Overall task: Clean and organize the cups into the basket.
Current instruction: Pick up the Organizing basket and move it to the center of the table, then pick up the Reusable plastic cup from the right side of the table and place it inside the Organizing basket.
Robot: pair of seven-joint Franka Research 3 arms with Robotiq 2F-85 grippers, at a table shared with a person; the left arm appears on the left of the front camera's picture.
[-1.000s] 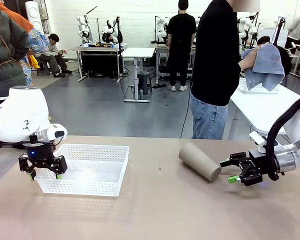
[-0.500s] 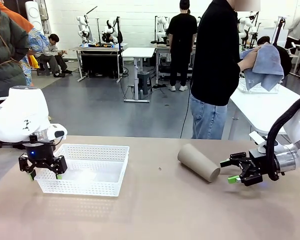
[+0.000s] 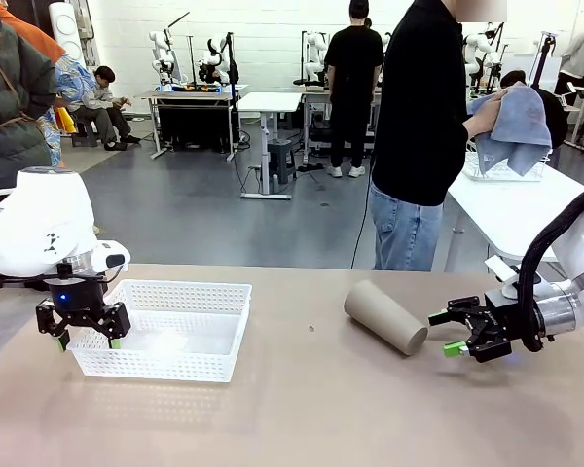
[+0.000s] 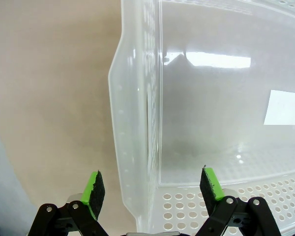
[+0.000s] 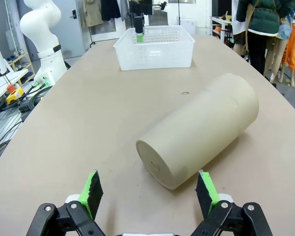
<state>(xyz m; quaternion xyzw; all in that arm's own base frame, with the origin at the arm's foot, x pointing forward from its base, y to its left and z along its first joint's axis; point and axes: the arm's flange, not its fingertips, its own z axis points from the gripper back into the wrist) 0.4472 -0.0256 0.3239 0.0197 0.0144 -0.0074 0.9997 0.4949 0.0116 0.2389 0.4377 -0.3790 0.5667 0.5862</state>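
A taupe-brown cup (image 3: 385, 315) lies on its side on the table right of centre, its base toward my right gripper (image 3: 446, 333). That gripper is open, a short way right of the cup and not touching it; in the right wrist view the cup (image 5: 199, 131) lies just ahead of the open fingers (image 5: 92, 191). The white lattice basket (image 3: 165, 329) sits at the left with nothing in it. My left gripper (image 3: 84, 340) is open and hangs over the basket's left rim; in the left wrist view its pads straddle the basket wall (image 4: 132, 162).
A person in black (image 3: 423, 126) stands beyond the table's far edge, holding a grey-blue cloth (image 3: 514, 131) over a side table at the right. The stretch of tabletop between basket and cup holds only a small speck (image 3: 311, 329).
The cup has rolled slightly left, away from my right gripper. Both arms stay where they were.
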